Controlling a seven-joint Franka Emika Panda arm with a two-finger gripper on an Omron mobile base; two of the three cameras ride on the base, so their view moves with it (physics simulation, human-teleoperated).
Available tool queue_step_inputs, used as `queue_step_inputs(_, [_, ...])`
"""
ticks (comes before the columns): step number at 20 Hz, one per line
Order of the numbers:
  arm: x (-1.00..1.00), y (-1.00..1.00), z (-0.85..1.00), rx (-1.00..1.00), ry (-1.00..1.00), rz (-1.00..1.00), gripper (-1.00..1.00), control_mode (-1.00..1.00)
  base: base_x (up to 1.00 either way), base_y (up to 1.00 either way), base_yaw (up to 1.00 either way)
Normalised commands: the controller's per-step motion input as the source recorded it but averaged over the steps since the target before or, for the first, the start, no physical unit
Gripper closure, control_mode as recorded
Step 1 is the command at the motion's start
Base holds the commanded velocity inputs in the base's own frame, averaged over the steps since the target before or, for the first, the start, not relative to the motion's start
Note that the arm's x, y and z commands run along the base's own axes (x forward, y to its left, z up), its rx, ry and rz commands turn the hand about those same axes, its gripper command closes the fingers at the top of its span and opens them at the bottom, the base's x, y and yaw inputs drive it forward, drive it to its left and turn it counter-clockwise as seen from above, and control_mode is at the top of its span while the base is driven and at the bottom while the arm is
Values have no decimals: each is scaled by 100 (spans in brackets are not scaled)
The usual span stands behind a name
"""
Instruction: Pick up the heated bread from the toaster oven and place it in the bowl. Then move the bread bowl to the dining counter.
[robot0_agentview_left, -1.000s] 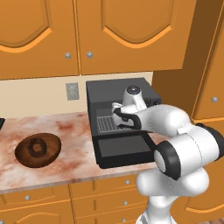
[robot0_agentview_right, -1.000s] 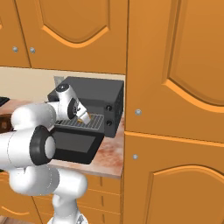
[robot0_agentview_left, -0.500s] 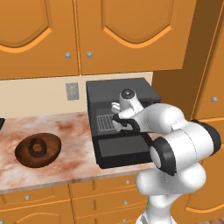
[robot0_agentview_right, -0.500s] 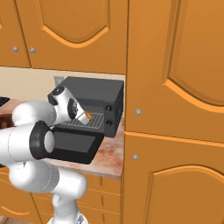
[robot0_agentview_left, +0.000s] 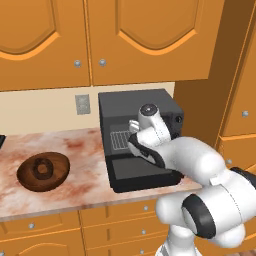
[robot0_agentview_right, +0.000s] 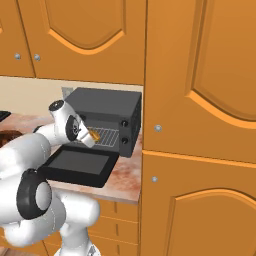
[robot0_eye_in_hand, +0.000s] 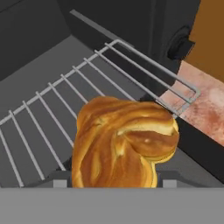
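Pick-up step judged in hand: the bread (robot0_eye_in_hand: 124, 144) is seen low in the frame's centre above the wire rack (robot0_eye_in_hand: 65, 94) of the toaster oven (robot0_agentview_left: 137, 107), with the gripper (robot0_agentview_right: 91, 136) around it. The jaws look clamped on it; fingertips show on either side. Next, a lift clear toward the bowl (robot0_agentview_left: 43, 171), lower left, is called for.

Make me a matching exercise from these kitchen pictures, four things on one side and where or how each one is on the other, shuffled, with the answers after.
Things:
1. bread
2. bowl
3. toaster oven door
4. wall outlet

Places or states:
A. dropped open, lying flat over the counter
B. on the wall, left of the toaster oven
C. over the wire rack, right in front of the hand camera
D. on the counter, left of the oven, a dark ring-shaped thing in it

Pairs: 1-C, 2-D, 3-A, 4-B
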Motion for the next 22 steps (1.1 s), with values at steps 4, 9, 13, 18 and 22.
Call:
queue_step_inputs(4, [-100,63,77,-1,1,15,100,-100,0,0,0])
queue_step_inputs(9, [-82,100,80,-11,5,31,100,-100,0,0,0])
queue_step_inputs(13, [-61,100,51,-15,9,45,100,-100,0,0,0])
queue_step_inputs(18, [-32,100,39,-17,11,38,100,-100,0,0,0])
queue_step_inputs(22, [-4,100,10,-24,21,23,100,-100,0,0,0])
